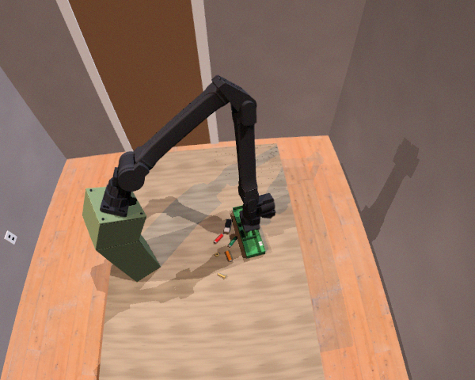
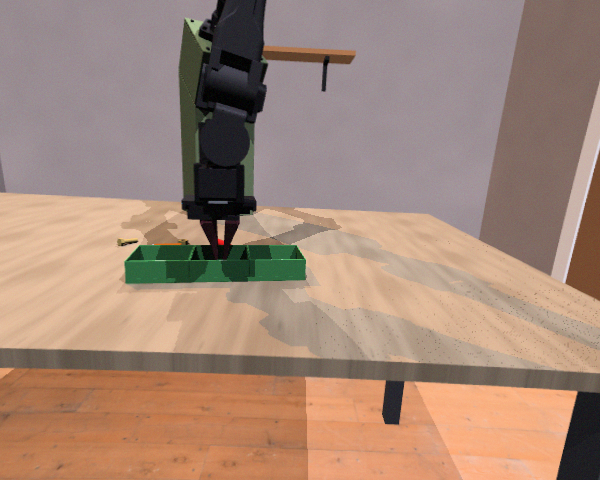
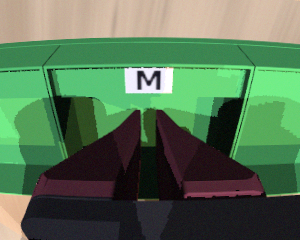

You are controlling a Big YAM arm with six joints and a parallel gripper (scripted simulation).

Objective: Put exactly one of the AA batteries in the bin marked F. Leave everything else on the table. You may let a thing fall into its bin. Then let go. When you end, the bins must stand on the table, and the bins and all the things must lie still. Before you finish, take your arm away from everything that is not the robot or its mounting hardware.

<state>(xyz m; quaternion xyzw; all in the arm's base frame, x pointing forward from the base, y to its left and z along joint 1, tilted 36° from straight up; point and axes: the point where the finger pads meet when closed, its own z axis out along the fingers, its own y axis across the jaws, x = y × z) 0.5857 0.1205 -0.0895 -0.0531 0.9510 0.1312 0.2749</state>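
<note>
A green tray (image 1: 248, 233) with three compartments lies on the table. It also shows in the exterior view (image 2: 215, 263). My gripper (image 2: 218, 246) points straight down, its fingertips just inside the middle compartment, which bears the label M (image 3: 149, 80). The fingers are shut with only a thin gap, and nothing shows between them. A red battery (image 1: 218, 238), a green battery (image 1: 231, 241) and an orange battery (image 1: 228, 256) lie on the table just left of the tray. No label F is in view.
A black and white thing (image 1: 227, 226), a small nut (image 1: 216, 254) and a brass bolt (image 1: 221, 275) lie near the batteries. The arm's green base block (image 1: 117, 235) stands at the left.
</note>
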